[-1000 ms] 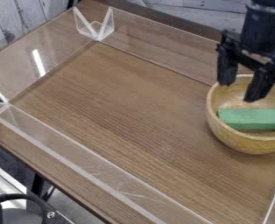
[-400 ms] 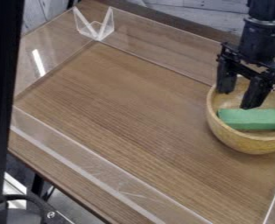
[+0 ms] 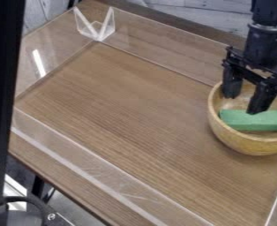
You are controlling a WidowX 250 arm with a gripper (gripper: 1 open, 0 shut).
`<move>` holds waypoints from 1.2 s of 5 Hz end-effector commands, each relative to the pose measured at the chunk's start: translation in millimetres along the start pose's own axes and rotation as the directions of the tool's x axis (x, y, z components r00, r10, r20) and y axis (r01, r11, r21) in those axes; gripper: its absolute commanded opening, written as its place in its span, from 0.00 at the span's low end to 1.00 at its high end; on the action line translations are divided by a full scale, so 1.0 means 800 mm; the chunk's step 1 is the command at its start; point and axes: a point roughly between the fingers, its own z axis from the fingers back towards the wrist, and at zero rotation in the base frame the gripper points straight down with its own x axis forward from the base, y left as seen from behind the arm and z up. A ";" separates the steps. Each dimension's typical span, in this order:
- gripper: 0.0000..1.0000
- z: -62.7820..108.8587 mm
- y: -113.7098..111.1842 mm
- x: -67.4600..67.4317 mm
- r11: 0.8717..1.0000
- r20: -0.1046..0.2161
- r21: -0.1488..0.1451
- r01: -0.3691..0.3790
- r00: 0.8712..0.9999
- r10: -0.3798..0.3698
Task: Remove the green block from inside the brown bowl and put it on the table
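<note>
Brown bowl [image 3: 253, 126]: round, light tan wood with a thick rim, standing at the right side of the counter [image 3: 117, 110], close to the clear acrylic wall on that edge. Contents: one green block [image 3: 257, 120], and nothing else visible inside. Green block: flat, elongated rectangular bar of plain, even green with softly rounded corners; it lies flat in the bowl's hollow, spanning most of the inner width. Long axis: runs roughly left to right across the picture, the right end a little lower in the frame than the left, so the bar sits at a slight slant. Gripper [image 3: 247, 94]: black, pointing steeply downward above the bowl's rear half, its fingers [image 3: 232, 84] spread apart and grasping nothing; the tips hang at about rim level, one over the rear left rim, the other just above the block's upper edge. Whether a tip touches the block cannot be told. Counter: brown wood-grain surface bordered by low clear walls.
</note>
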 end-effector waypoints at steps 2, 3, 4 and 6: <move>1.00 -0.005 -0.018 0.014 0.998 0.061 0.054 0.038 0.997 -0.041; 0.00 -0.006 -0.018 0.017 0.997 0.078 0.066 0.039 0.996 -0.044; 1.00 -0.004 -0.018 0.019 0.996 0.100 0.086 0.038 0.994 -0.047; 0.00 0.024 -0.021 0.016 0.997 0.128 0.062 0.038 0.991 -0.045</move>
